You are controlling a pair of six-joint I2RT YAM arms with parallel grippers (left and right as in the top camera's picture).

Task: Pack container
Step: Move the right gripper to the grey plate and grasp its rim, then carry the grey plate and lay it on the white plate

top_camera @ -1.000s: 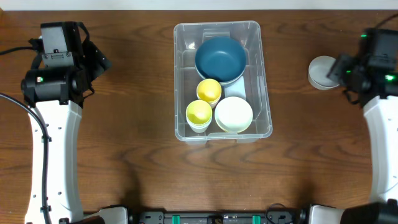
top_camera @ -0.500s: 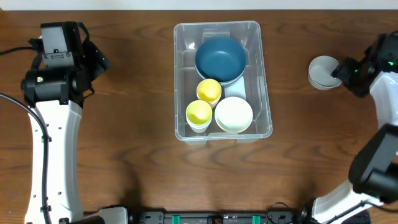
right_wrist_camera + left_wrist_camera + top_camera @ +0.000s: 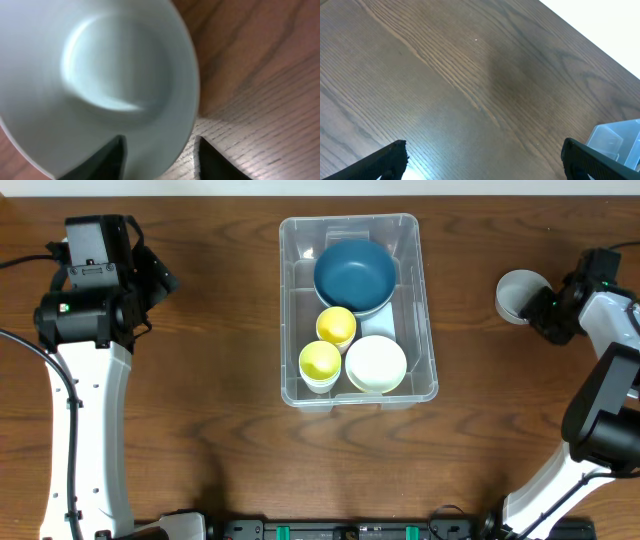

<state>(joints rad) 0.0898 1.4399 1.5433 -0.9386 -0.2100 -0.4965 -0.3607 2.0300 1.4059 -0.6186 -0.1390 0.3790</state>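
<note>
Right pincer [image 3: 159,142] has swung in, spread astride rim of pale grey round bowl [image 3: 515,292] at 3 o'clock. Centre, clear rectangular plastic container [image 3: 425,310] holds four dishes [image 3: 354,272]; this bowl remains. Left pincer [image 3: 483,147] spread, empty.

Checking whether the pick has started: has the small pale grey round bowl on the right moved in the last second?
No. The pale grey bowl sits at the same spot right of the clear plastic container; the right gripper straddles its rim.

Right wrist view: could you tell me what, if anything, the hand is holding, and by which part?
Nothing seems clamped yet: the right hand straddles the rim of the pale bowl, one finger inside, one outside.
</note>
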